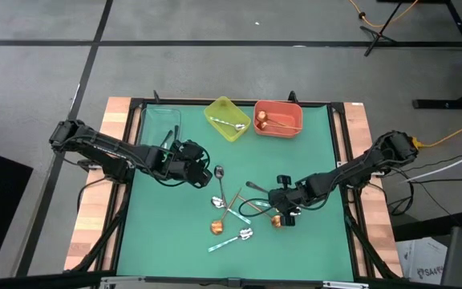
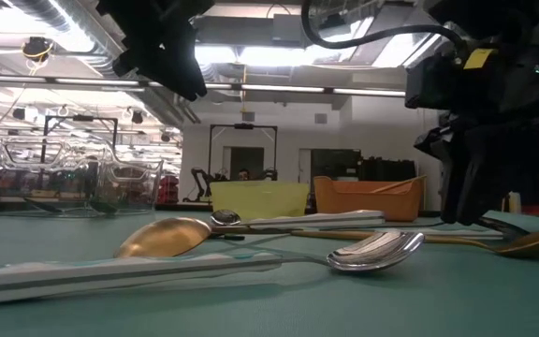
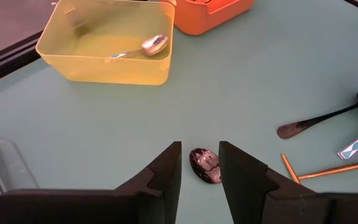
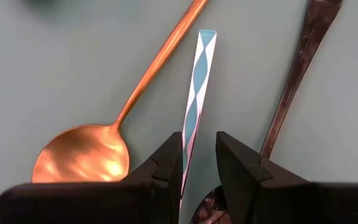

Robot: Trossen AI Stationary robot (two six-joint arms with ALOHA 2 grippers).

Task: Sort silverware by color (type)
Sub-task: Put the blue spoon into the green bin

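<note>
Several spoons lie loose mid-table: two black ones (image 1: 219,172), two copper ones (image 1: 216,226), and several silver ones with teal handles (image 1: 233,238). My left gripper (image 1: 204,165) hovers open above the table, with a black spoon's bowl (image 3: 205,165) showing between its fingers (image 3: 201,149). My right gripper (image 1: 284,209) is low over the table and open. Its fingers (image 4: 199,154) stand on either side of a teal-patterned handle (image 4: 196,87) that lies flat. Beside that handle lie a copper spoon (image 4: 82,152) and a dark spoon (image 4: 300,62).
At the far edge a yellow bin (image 1: 228,128) holds a silver spoon (image 3: 143,48), and an orange bin (image 1: 278,128) holds two copper ones. A clear container (image 1: 160,120) sits far left. The green mat is bare along its near and left parts.
</note>
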